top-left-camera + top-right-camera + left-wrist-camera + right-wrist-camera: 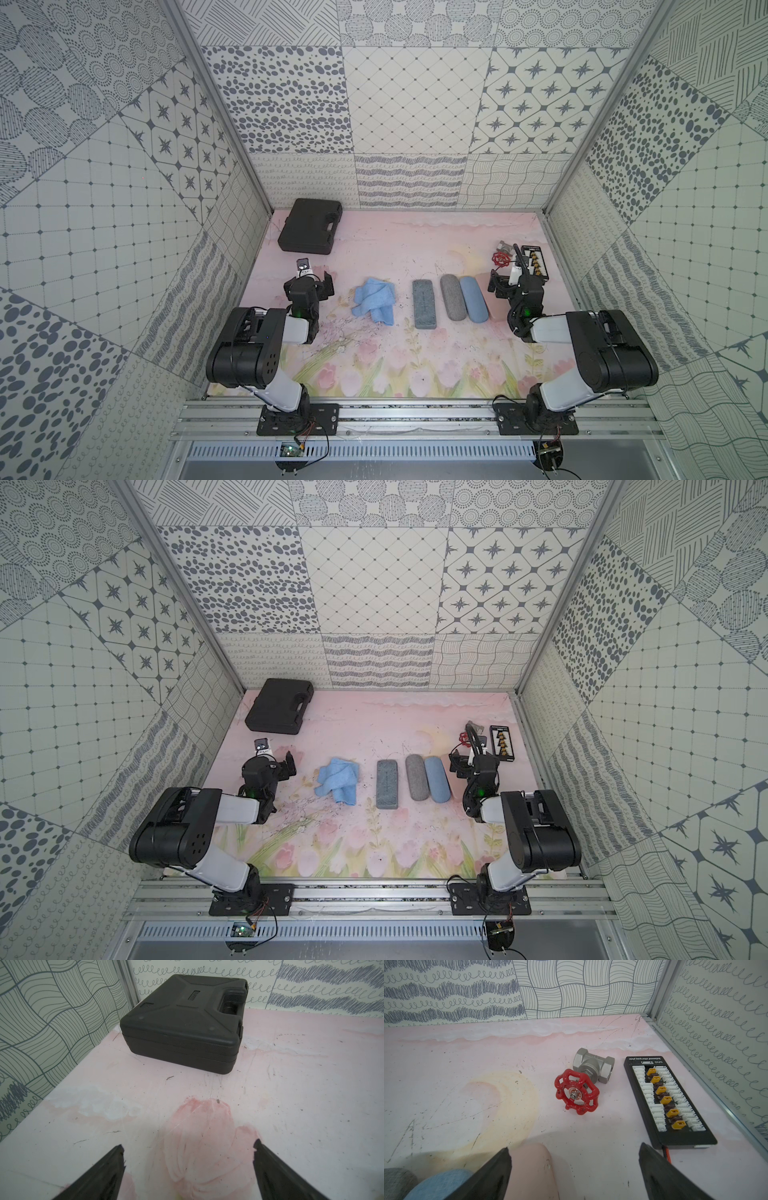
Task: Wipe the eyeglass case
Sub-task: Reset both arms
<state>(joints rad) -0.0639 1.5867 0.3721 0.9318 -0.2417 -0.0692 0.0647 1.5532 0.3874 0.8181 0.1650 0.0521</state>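
Lying beside right tool (508, 276), eyeglass cases (473, 298)

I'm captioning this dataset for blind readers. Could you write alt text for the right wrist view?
The right gripper, open and empty, hangs over a pink painted tabletop, with the rounded end of a pale pink case beneath it. Ahead lie a steel valve with a red handwheel and a black connector board with yellow plugs.
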